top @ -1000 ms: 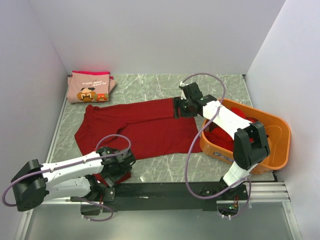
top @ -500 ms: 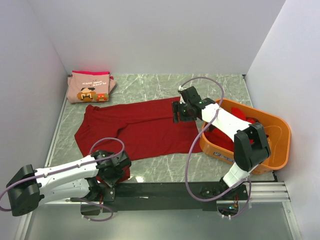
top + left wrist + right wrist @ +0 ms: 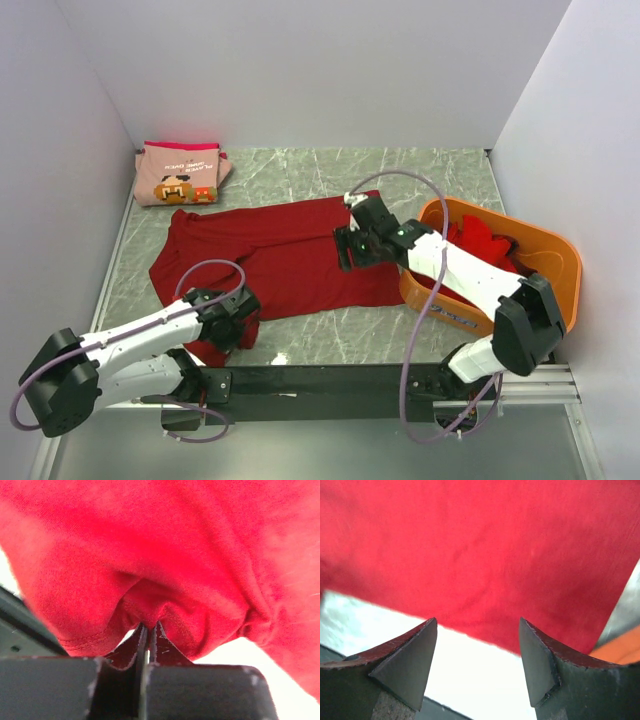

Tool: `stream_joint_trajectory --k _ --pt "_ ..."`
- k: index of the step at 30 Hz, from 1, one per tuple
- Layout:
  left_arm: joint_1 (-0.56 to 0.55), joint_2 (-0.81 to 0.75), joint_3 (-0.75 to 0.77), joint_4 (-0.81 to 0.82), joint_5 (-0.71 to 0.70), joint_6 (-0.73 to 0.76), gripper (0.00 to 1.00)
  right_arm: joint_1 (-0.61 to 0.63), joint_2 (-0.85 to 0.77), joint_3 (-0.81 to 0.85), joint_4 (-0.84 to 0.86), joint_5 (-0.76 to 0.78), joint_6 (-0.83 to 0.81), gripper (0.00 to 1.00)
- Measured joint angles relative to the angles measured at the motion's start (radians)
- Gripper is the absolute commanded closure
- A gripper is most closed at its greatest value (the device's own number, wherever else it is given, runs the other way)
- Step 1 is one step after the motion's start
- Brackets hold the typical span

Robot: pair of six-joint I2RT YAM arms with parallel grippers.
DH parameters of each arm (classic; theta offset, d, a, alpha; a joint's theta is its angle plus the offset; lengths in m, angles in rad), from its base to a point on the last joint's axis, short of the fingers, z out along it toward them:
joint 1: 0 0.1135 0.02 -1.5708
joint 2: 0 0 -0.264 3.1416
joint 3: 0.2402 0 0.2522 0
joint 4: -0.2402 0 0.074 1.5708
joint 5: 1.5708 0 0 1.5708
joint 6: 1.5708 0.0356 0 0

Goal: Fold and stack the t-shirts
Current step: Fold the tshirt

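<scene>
across the middle of the marble table [image 3: 400,170] i see a dark red t-shirt [image 3: 280,255] spread out flat, its left end toward the left wall and its right edge just beside the orange tub [image 3: 560,250]. at the near-left corner of that shirt my left gripper [image 3: 218,335] is down on the cloth; from the left wrist view its jaws are pressed together, pinching a bunched fold of the red fabric right at the tips. my right gripper [image 3: 345,245] is over the shirt's right part, near the tub, jaws spread wide with flat red cloth showing between them and nothing in them. a folded pink t-shirt [image 3: 178,172] with a pixel face lies in the far-left corner. more red t-shirts [image 3: 480,240] sit heaped inside the tub at the right.
</scene>
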Motion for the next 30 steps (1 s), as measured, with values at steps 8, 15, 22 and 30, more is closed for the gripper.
stream_joint_trajectory --k 8,15,22,30 --pt "0.015 0.02 0.01 0.049 -0.036 0.047 0.99 0.028 -0.056 -0.153 -0.029 0.002 0.012 0.29" --pt "0.016 0.054 0.035 0.021 -0.053 0.045 0.99 0.068 0.0 -0.192 -0.039 0.019 0.018 0.32" --pt "0.016 0.011 0.035 -0.043 -0.057 0.042 1.0 0.121 0.114 -0.189 -0.036 0.024 0.018 0.32" --pt "0.016 -0.021 0.06 -0.092 -0.063 0.037 0.99 0.128 0.175 -0.169 -0.045 0.083 0.034 0.37"
